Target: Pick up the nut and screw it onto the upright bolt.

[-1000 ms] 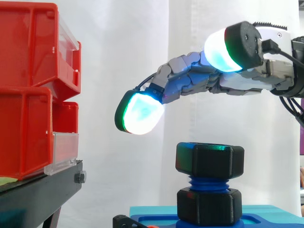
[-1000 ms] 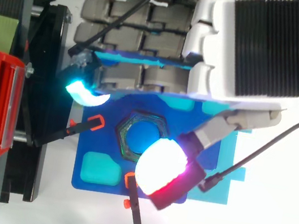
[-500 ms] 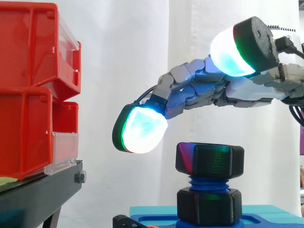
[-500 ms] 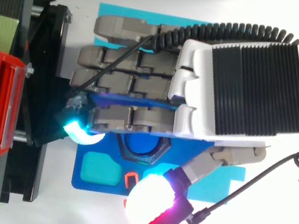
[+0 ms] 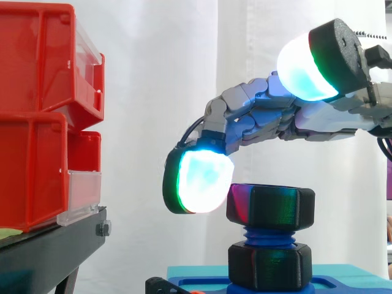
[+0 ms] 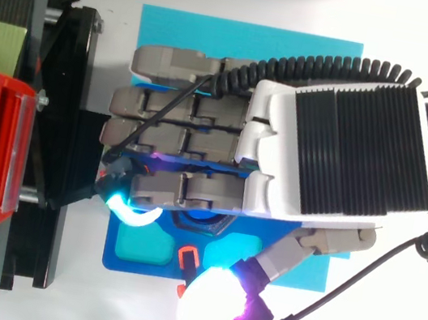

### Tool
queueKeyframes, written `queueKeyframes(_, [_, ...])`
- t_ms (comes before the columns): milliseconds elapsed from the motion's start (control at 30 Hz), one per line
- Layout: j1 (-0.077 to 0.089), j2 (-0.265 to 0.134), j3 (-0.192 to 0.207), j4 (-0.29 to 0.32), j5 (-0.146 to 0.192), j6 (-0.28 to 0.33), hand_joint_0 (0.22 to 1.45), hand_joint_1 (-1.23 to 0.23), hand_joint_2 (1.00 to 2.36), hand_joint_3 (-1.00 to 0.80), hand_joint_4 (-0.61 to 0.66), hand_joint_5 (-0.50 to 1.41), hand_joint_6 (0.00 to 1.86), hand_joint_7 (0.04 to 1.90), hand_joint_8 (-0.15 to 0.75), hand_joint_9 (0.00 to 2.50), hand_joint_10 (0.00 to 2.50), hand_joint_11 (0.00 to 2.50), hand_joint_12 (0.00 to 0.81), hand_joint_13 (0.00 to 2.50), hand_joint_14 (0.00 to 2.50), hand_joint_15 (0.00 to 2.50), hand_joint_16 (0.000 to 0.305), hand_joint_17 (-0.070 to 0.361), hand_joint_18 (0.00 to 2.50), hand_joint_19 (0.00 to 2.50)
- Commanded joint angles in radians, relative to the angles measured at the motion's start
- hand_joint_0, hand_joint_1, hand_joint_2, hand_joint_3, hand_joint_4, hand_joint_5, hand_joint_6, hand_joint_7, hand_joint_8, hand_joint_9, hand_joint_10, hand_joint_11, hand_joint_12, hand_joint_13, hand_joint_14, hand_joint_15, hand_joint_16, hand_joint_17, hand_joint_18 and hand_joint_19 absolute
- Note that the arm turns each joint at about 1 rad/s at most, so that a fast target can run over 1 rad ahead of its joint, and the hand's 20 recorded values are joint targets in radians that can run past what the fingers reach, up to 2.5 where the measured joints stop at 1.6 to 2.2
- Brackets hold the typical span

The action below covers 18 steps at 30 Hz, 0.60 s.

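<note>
Above the nut (image 5: 271, 207), the hand (image 5: 263, 116) hangs loosely spread, one pad (image 5: 205, 182) beside it.

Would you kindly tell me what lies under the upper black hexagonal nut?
Under the upper black hexagonal nut, blue bolt threads show, then a second black hexagonal piece on the blue base. Threads inside the nut are covered.

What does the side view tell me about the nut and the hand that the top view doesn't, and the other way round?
Side view: the black nut sits high on the blue bolt, with bare threads below it. One fingertip pad is level with the nut's left face, and the thumb pad is raised well above it.
Top view: the hand covers most of the nut, and the blue base plate lies on a cyan mat.
Both: the red bins and the open hand over the nut.
</note>
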Motion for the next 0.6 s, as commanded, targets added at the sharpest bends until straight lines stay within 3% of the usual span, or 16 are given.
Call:
queueKeyframes(0, [-0.006,0.0,0.001,-0.007,-0.005,0.0,0.52,0.07,1.0,-0.5,0.22,-0.1,0.5,0.95,0.234,0.47,0.0,0.0,0.286,0.37,0.0,0.0,0.033,0.073,0.14,0.0])
queueKeyframes(367, [-0.027,0.0,0.001,-0.008,-0.035,-0.001,0.52,0.03,1.0,-0.5,0.24,-0.08,0.5,1.16,0.25,0.51,0.0,0.0,0.28,0.44,0.0,0.0,0.03,0.068,0.2,0.0])
queueKeyframes(567, [-0.047,-0.001,0.0,-0.007,-0.062,-0.003,0.52,0.01,1.0,-0.5,0.19,-0.07,0.5,1.39,0.259,0.53,0.0,0.0,0.274,0.48,0.0,0.0,0.029,0.066,0.26,0.0])
